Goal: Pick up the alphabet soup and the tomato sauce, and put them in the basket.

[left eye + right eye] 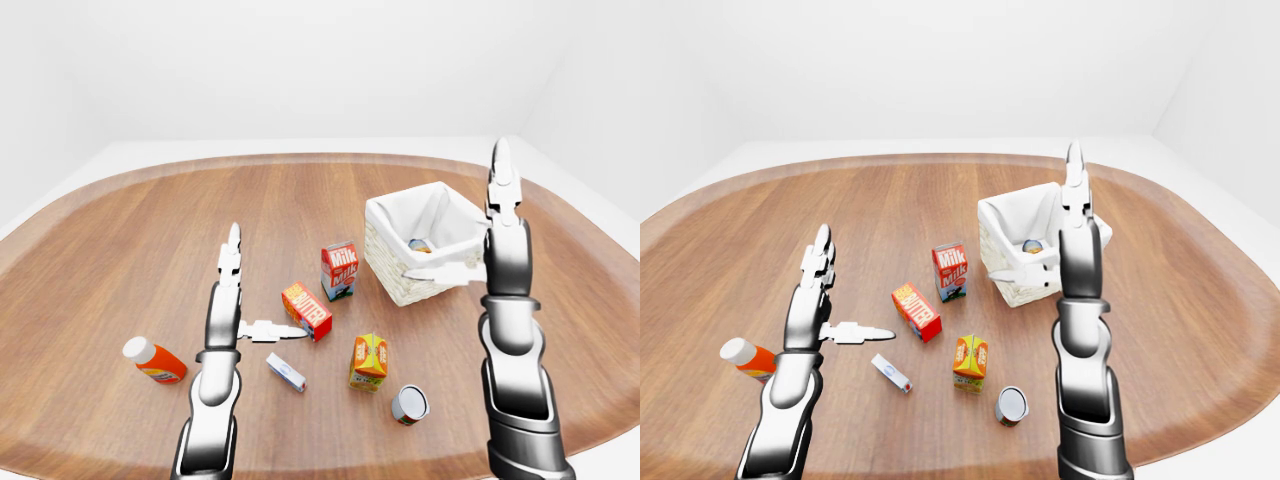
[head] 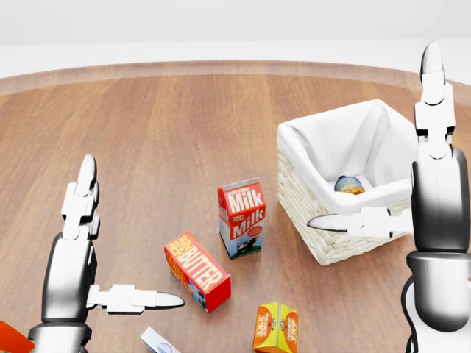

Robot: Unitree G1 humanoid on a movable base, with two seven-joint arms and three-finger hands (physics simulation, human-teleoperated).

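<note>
Bottle [image 1: 152, 361], red with white cap: lying at far left of the left-eye view, not mine to move

My left hand [image 1: 228, 285]: fingers spread, thumb out toward the butter box, holding nothing

Small flat packet [image 1: 286, 372]: lying near the bottom edge

Butter box [image 2: 196, 271], milk carton [image 2: 241, 218], orange carton [image 1: 368, 361]: clustered mid-table, all distractors

Can [image 1: 409, 404]: upright, grey end facing up, low on the table between my arms; label unreadable, so I judge it the remaining task can but cannot say which

Basket [image 2: 309, 140], white-lined wicker: one can [image 2: 349, 185] already inside, a little left of its middle; soup or sauce I cannot tell

My right hand [image 2: 430, 162]: raised beside the basket, fingers spread, empty

Step in hand: one can delivered, second pending. Next move, as I judge it: lower my right hand toward the standing can, fingers wide enough to close round its curved side
</note>
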